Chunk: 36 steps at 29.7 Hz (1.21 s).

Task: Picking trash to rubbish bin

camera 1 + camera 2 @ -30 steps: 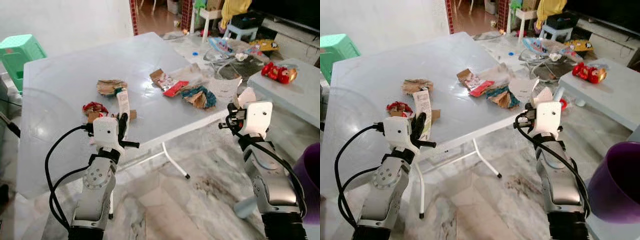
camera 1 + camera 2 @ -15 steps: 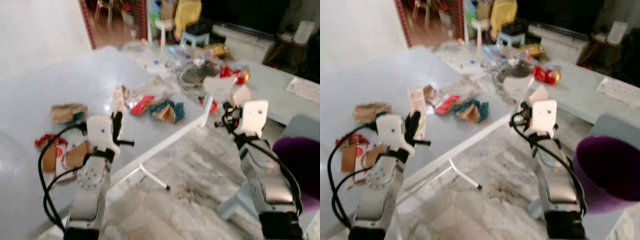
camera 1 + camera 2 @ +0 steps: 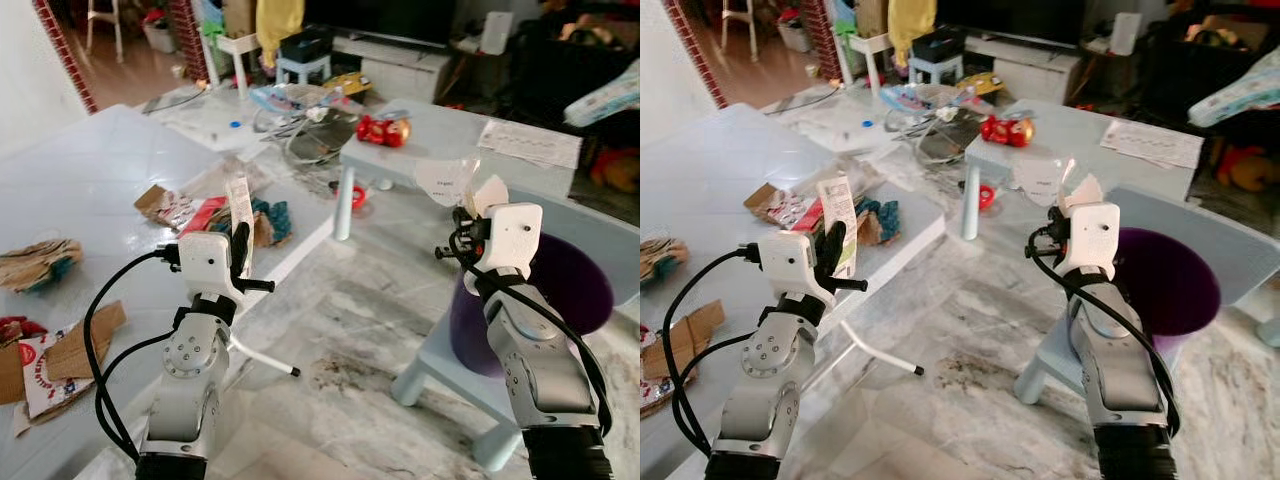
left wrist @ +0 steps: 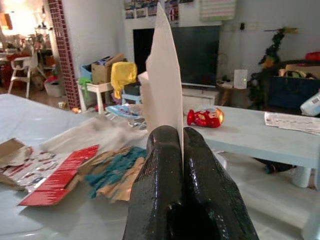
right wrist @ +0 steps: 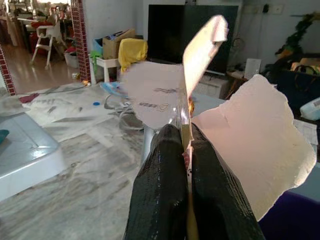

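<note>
My left gripper point(image 3: 241, 238) is shut on a flat white carton scrap point(image 3: 239, 203) that stands upright above the fingers point(image 4: 165, 150), near the white table's point(image 3: 90, 160) corner. My right gripper point(image 3: 468, 222) is shut on crumpled white paper and wrapper pieces point(image 3: 447, 180), seen close up as torn paper point(image 5: 250, 145). It is held just left of the purple rubbish bin point(image 3: 1165, 280), well above rim height. The bin stands on a light-blue stool point(image 3: 1230, 240).
More trash lies on the white table: coloured wrappers point(image 3: 200, 210) and cardboard pieces point(image 3: 60, 350). A low pale-blue table point(image 3: 440, 130) with a red toy point(image 3: 385, 130) stands behind. Marble floor point(image 3: 340, 340) lies between the table and the stool.
The camera has swung right: the white table slid to the left and the purple bin on its stool came beside my right arm. Both grippers keep hold of their trash.
</note>
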Tool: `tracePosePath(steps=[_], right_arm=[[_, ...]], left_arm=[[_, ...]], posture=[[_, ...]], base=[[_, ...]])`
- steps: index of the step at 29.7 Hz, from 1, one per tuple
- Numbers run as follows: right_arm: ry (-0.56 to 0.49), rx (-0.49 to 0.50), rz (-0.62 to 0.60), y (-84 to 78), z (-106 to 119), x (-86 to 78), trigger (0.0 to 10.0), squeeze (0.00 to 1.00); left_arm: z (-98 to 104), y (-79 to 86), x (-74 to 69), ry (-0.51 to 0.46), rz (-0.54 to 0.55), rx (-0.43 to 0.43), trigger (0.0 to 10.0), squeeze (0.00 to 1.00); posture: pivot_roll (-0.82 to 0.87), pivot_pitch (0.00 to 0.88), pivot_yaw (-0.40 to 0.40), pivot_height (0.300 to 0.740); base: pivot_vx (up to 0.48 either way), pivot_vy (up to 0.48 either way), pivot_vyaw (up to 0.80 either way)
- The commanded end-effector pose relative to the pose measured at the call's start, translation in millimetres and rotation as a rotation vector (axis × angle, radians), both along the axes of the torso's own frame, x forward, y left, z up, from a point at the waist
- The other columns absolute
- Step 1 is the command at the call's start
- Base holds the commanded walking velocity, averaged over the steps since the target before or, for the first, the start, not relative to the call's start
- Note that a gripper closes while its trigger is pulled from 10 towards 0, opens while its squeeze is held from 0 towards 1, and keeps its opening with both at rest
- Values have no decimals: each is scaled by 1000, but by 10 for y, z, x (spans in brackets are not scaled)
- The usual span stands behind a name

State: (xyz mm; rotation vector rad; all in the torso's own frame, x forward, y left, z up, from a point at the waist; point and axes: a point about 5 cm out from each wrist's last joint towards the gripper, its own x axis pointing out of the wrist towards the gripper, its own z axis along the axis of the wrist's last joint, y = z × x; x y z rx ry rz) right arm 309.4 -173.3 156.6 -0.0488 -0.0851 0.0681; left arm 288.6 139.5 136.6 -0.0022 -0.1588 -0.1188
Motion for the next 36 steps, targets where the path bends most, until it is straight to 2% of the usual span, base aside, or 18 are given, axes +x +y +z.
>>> tracePosePath(steps=[1,17,36], right_arm=[[-14,-8,9,14,39,4,10000,0],[-7,-10,1,-1,27,1,10000,0],[-9,-10,1,5,24,12,10000,0]], left_arm=[[-8,18,3,10,21,12,10000,0],[-24,18,7,26,19,15,10000,0],[-21,27,18,25,15,18,10000,0]], posture=[[-57,39,29,740],[-57,42,29,740],[-56,33,31,740]], base=[[0,0,0],[0,0,0],[0,-346,0]])
